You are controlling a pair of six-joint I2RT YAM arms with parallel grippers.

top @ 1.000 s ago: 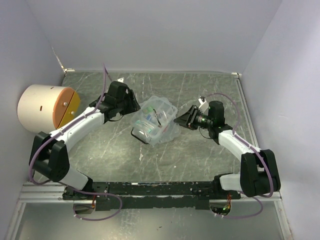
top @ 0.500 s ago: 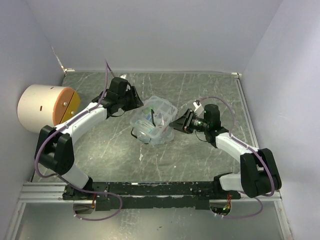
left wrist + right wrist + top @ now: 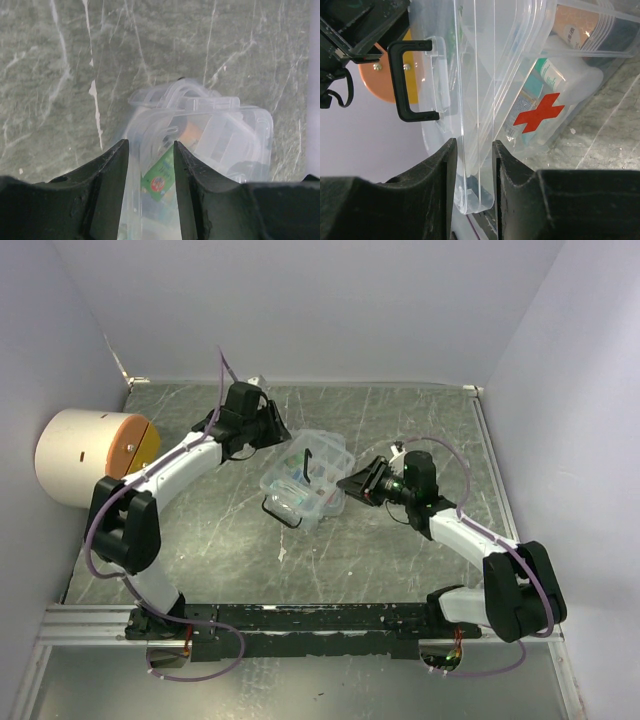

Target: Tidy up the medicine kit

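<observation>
Where the right gripper (image 3: pixel 474 145) meets the work, its two black fingers (image 3: pixel 432 190) are closed on the upright edge of the clear plastic lid (image 3: pixel 480 60) — plastic fills the gap between them from side to side. On that lid, left of the grip in the right wrist view, sits a black C-shaped handle (image 3: pixel 402 82). Beyond the lid I read the body of the small clear rectangular medicine kit (image 3: pixel 305 488). It has a red cross mark (image 3: pixel 536 116) on its wall and a white bottle with a teal label (image 3: pixel 565 75) inside.

At the opposite end of the case stands the left gripper (image 3: pixel 150 147). Its black fingers (image 3: pixel 107 180) are partly apart, with the near wall of the case in the gap. I cannot tell whether the pads press on it. A green-labelled packet (image 3: pixel 159 177) shows through the plastic just past the fingertips.

Seen from overhead, the kit rests near the middle of the grey-green marbled tabletop (image 3: pixel 420 420). It lies between the two grippers with its lid raised, set askew to the table's edges. The left arm reaches in from the far left, the right arm from the right.

A big white cylinder with an orange end face (image 3: pixel 85 455) lies at the table's left edge — well apart from the kit. Pale lilac walls (image 3: pixel 300 310) enclose the table on three sides.
</observation>
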